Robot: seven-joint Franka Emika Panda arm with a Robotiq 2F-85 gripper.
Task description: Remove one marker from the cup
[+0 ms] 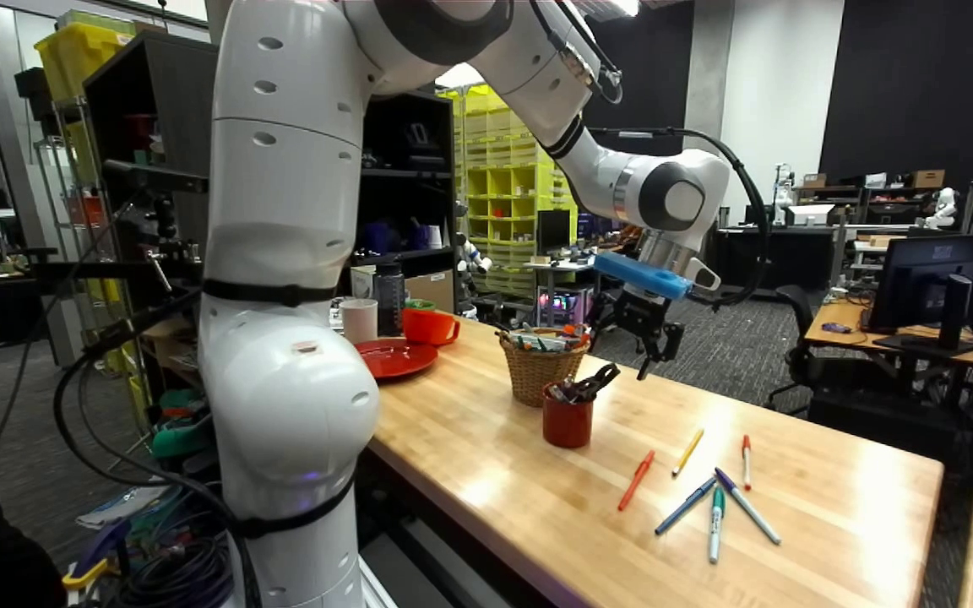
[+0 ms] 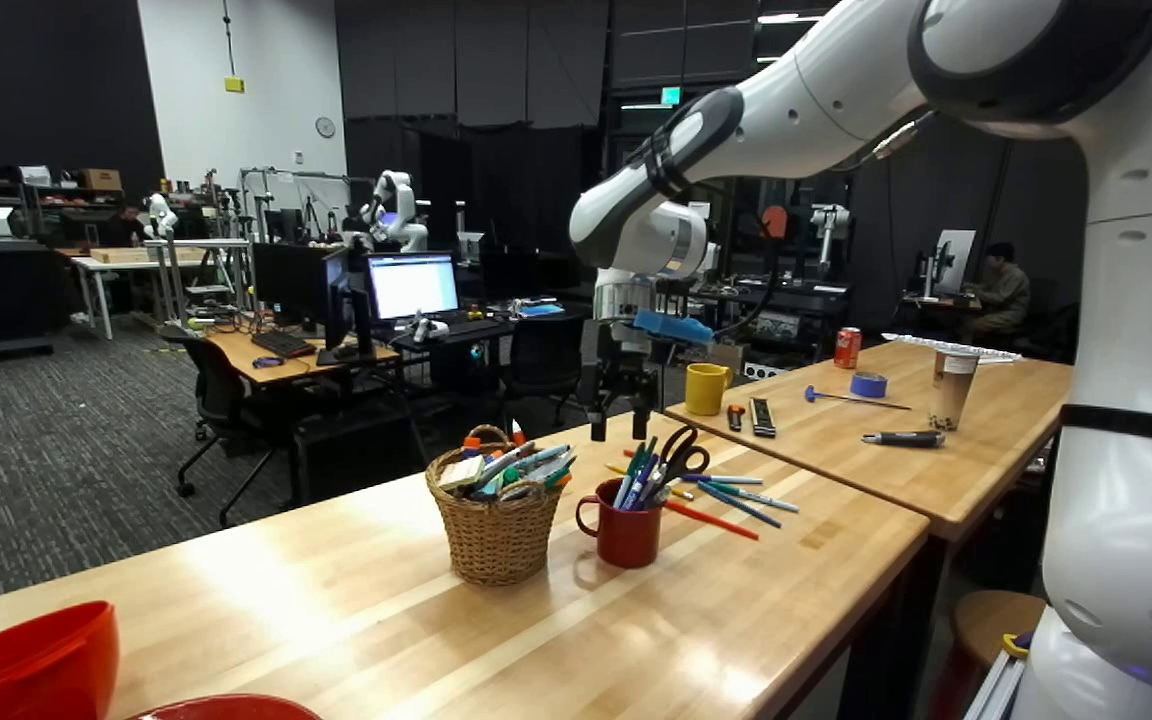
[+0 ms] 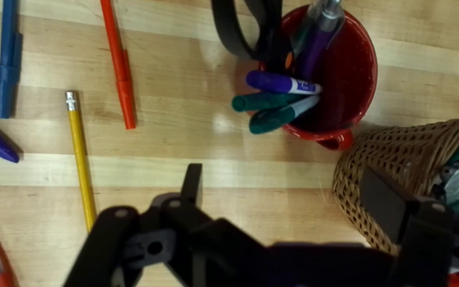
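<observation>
The pincer [image 3: 283,189] hung over the surface [image 3: 253,171], spread wide apart. A teal marker [image 3: 271,120] leaned in the red cup [image 3: 351,79], teal end up, with a green pen [image 3: 255,102] and a purple marker [image 3: 273,82] close by, but how deep the teal one went was hard to tell.

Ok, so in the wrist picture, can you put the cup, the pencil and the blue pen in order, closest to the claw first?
1. Cup: above the open claw in the picture, slightly right.
2. Pencil: out to the picture's left.
3. Blue pen: farther left, near the top left corner.
</observation>
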